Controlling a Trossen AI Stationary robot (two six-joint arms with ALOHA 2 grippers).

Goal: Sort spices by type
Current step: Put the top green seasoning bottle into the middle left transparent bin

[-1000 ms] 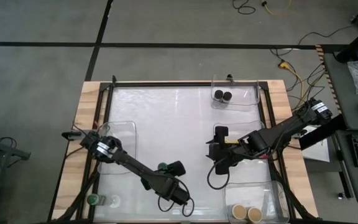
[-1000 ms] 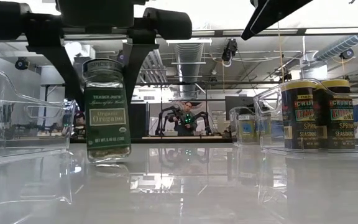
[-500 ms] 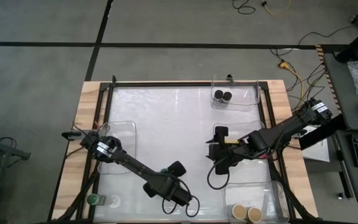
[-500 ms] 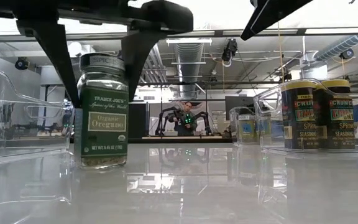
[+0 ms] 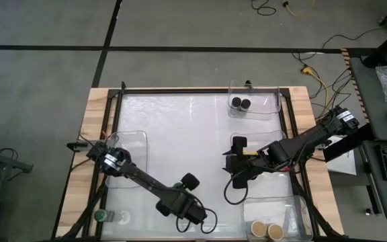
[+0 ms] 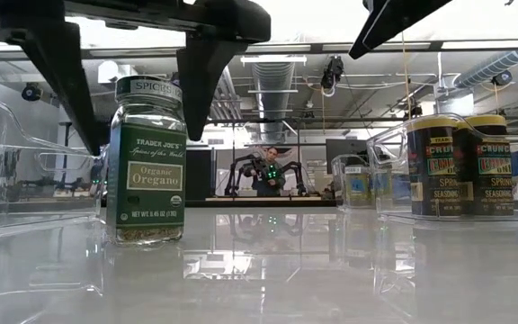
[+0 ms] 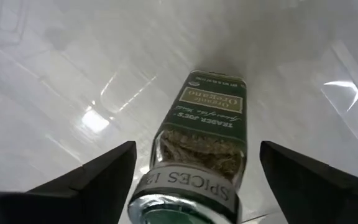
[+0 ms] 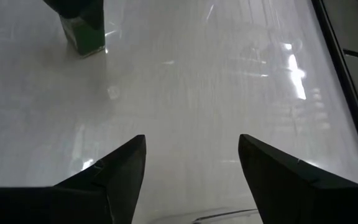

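A green-lidded oregano jar (image 6: 147,162) stands upright on its base on the white table, left of centre near the front edge; its lid shows from above (image 5: 178,183). My left gripper (image 5: 179,189) hangs over it, pointing steeply down and open. One finger stands on each side of the jar (image 7: 197,140), with a clear gap on both sides. My right gripper (image 5: 230,168) hovers open, with nothing between its fingers, above the table right of centre. It looks toward the jar (image 8: 82,28).
A clear bin (image 5: 269,102) at the far edge holds two black-lidded jars. A near-right bin (image 5: 294,208) holds two tan-lidded jars (image 6: 461,166). An open clear bin (image 5: 136,141) sits at the left. Another green-lidded jar (image 5: 101,215) stands at the near-left corner.
My left gripper has opened wide and let go of the oregano jar while its wrist rolled. The jar, held by its lid a second ago, now stands free on the table between the spread fingers.
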